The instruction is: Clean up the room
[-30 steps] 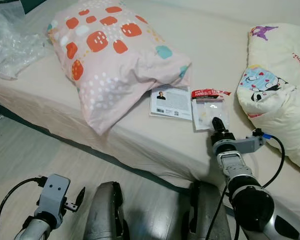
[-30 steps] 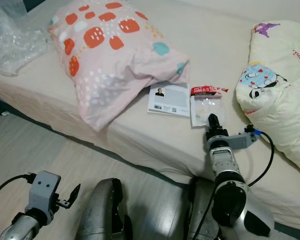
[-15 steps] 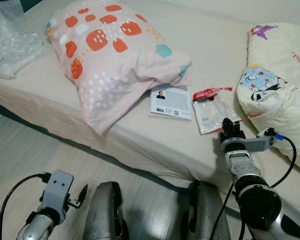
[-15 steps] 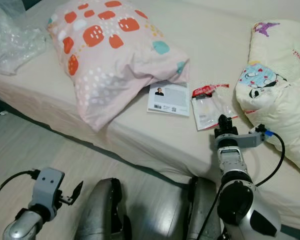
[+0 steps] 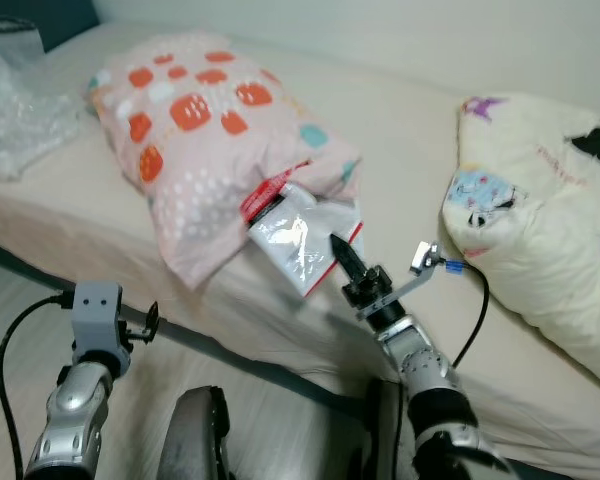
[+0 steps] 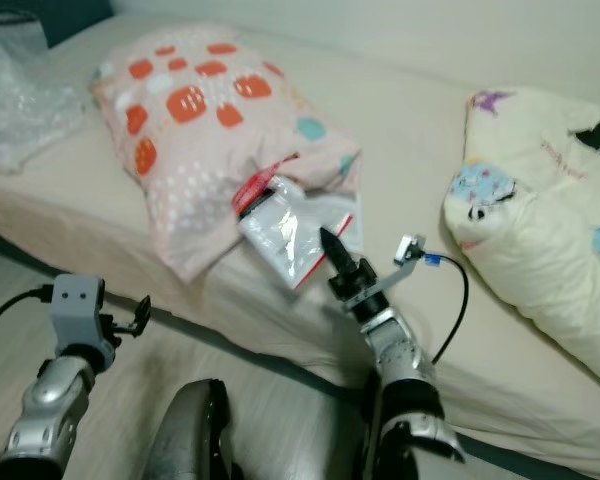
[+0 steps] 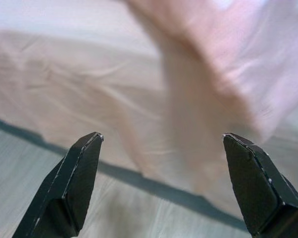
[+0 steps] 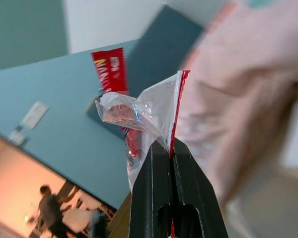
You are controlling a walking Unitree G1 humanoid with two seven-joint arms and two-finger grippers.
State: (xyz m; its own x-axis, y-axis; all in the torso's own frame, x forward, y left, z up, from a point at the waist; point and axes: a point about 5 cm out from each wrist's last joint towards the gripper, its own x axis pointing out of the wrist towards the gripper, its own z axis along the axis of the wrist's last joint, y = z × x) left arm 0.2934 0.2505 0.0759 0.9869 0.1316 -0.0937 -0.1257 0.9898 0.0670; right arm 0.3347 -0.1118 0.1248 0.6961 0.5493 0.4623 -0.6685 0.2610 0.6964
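Observation:
My right gripper (image 5: 338, 248) is shut on a corner of a clear plastic packet with a red header (image 5: 295, 240). It holds the packet in the air above the bed's near edge, in front of the pink spotted pillow (image 5: 195, 140). In the right wrist view the black fingers (image 8: 154, 168) are pressed together on the packet's (image 8: 134, 111) red-trimmed edge. My left gripper (image 5: 150, 322) is raised low on the left over the floor beside the bed. It is open with nothing between its fingertips (image 7: 84, 148).
The bed (image 5: 400, 130) with a cream sheet spans the view. A cream cartoon-print quilt (image 5: 540, 210) is bundled on its right side. Crumpled clear plastic wrap (image 5: 20, 110) lies at the far left. Grey wood floor (image 5: 270, 400) runs along the bed's near edge.
The right gripper has lifted the packet off the sheet and carried it up and left toward the pink pillow. The left arm has risen. The camera view has shifted.

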